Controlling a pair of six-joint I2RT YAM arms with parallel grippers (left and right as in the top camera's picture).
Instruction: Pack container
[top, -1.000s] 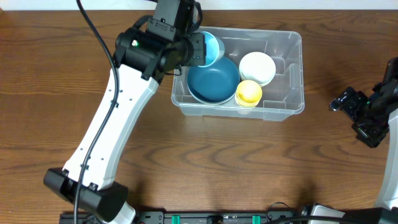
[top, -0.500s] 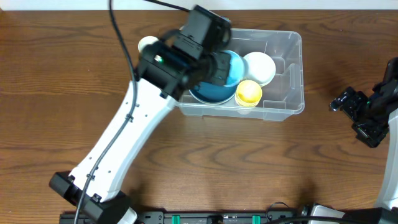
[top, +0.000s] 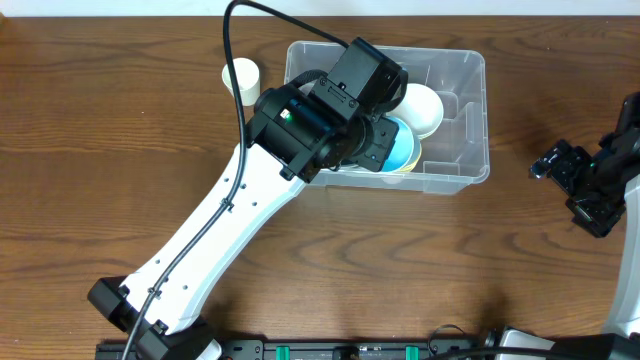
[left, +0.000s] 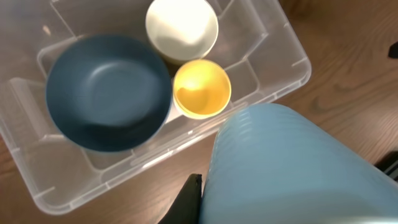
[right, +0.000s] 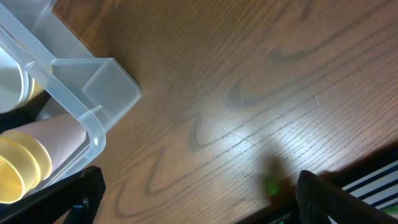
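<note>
Overhead: the left arm has swung across from the nine o'clock end of the container (top: 468, 62) to hang over its middle, bringing the light blue cup (top: 404, 150) along. The left pincer (top: 385, 145) is pressed together on that cup, judging by how the cup travels with it. The cup is now above the six o'clock wall, just beside the white bowl (top: 420, 108). The swing has uncovered a cream cup (top: 240, 78) standing on the bench (top: 80, 150) just outside the container's ten o'clock corner. The right pincer (top: 575, 185) is parked at three o'clock, well apart from the container.

Left wrist: the ribbed light blue cup (left: 292, 168) fills the five o'clock corner, with one dark fingertip (left: 190, 198) at its edge. Below lie the dark blue bowl (left: 109, 93), the white bowl (left: 181, 28) and the yellow cup (left: 201, 89), all inside the clear container (left: 297, 67). The held cup seems to overlap the rim, partly outside it.

Right wrist: the right pincer (right: 199, 202) is spread wide over bare bench (right: 249, 74), pinching nothing. A container corner (right: 93, 93) shows at nine o'clock.

In my judgement the carry is nearly done. The cup needs a free spot beyond the yellow cup, then release, and the cream cup is left to fetch.
</note>
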